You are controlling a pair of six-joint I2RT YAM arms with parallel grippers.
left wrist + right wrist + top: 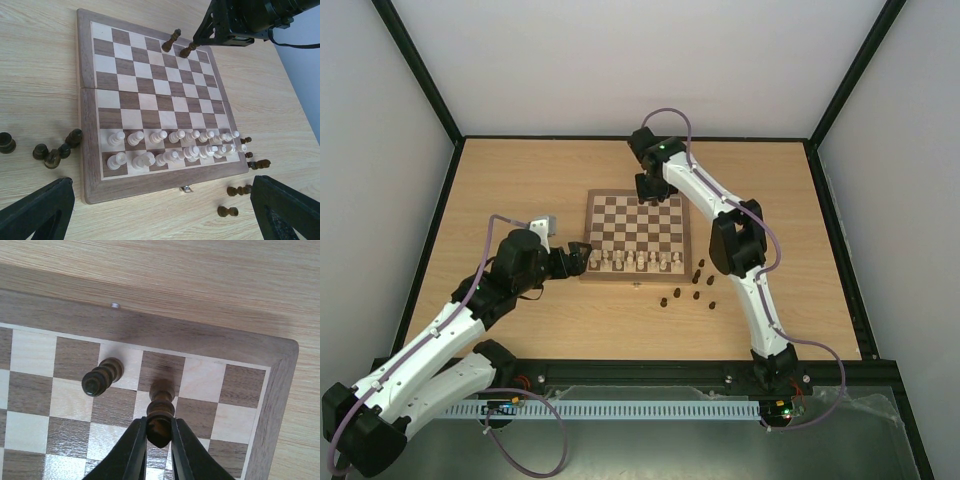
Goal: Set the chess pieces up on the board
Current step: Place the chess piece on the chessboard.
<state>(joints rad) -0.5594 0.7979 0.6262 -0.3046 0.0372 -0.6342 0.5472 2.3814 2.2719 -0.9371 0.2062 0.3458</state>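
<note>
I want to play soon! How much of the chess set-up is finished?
The cream pieces already stand in two rows on the board. One dark piece stands on the far row, and the right gripper is holding a second dark piece beside it. The other dark pieces wait on the table.

The checked board [638,225] lies flat on the worktop [520,180], cream pieces [635,260] upright in its two near rows, two dark pieces [102,376] on its far row, one pinched in the right claw [159,422], other dark pieces [692,288] loose off its near-right corner.
</note>
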